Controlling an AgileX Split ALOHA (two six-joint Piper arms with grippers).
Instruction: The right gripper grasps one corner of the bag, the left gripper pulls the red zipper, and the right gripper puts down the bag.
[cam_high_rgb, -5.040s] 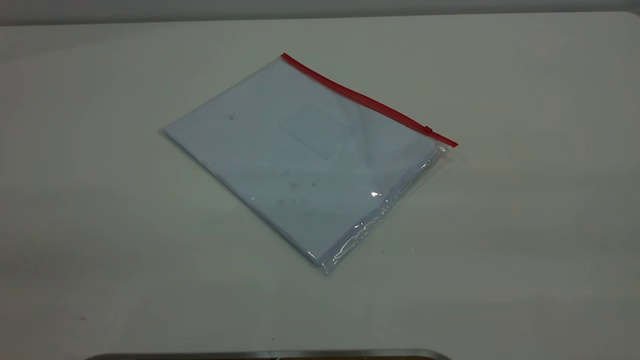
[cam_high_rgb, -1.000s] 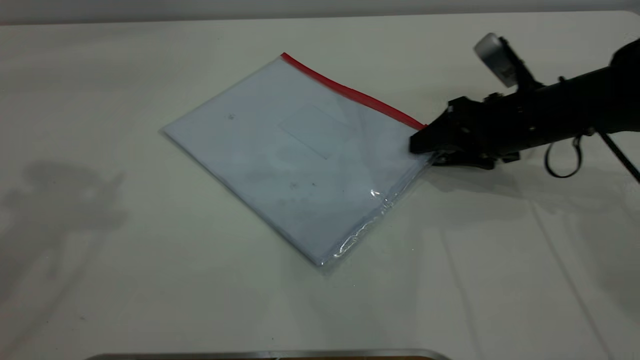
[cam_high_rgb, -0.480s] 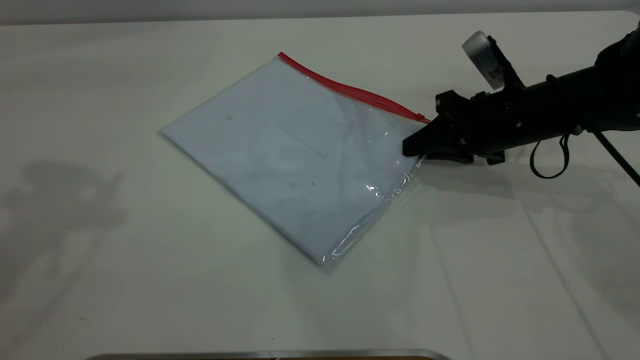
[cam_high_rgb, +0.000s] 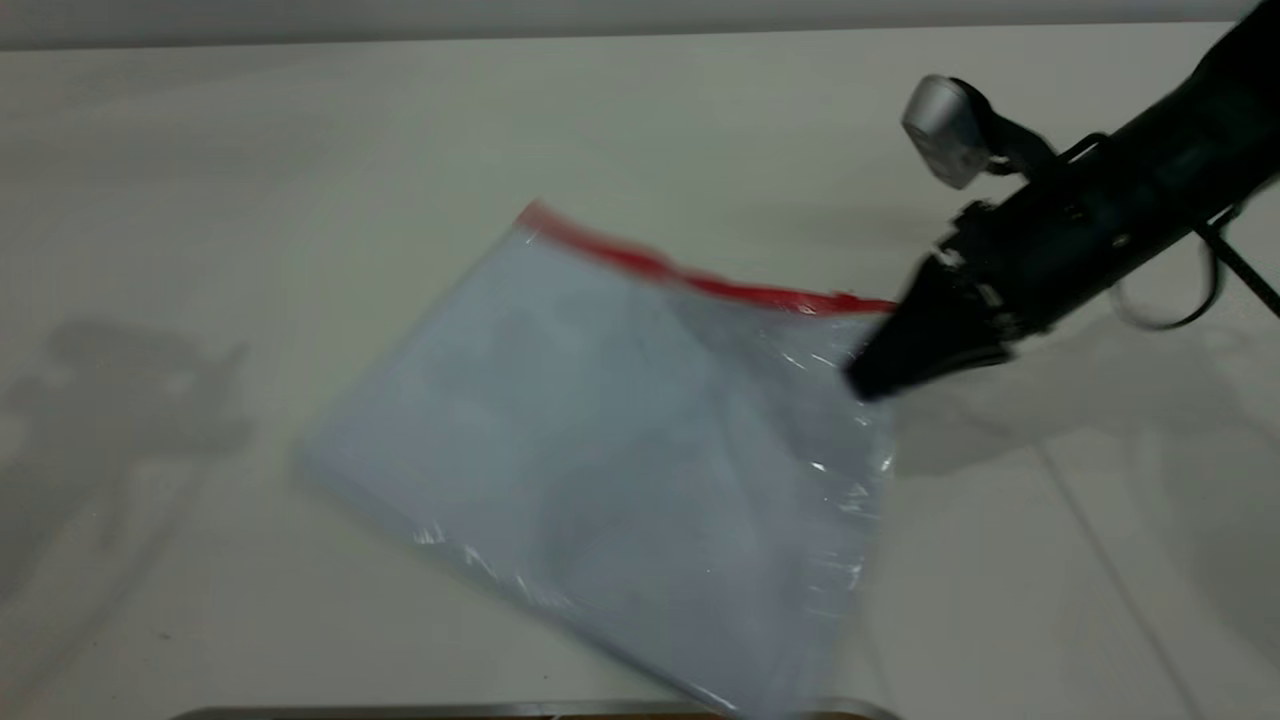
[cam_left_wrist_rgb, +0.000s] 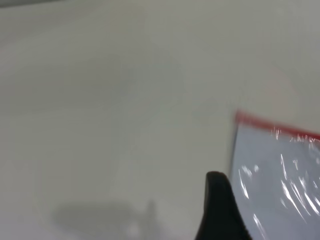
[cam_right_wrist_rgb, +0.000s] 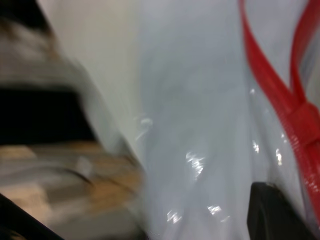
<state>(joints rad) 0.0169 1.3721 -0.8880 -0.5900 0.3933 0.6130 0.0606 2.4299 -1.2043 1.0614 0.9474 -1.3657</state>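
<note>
Right gripper (cam_high_rgb: 868, 378) grips the corner of the bag (cam_high_rgb: 872, 330). From it the red zipper (cam_high_rgb: 690, 280) runs leftward toward the left gripper (cam_left_wrist_rgb: 220, 210), which is open.

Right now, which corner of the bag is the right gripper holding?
The right gripper grips the bag at the corner where the red zipper ends nearest that arm; the other corners are free.

Clear red-zippered bag (cam_high_rgb: 620, 440), corner lifted
</note>
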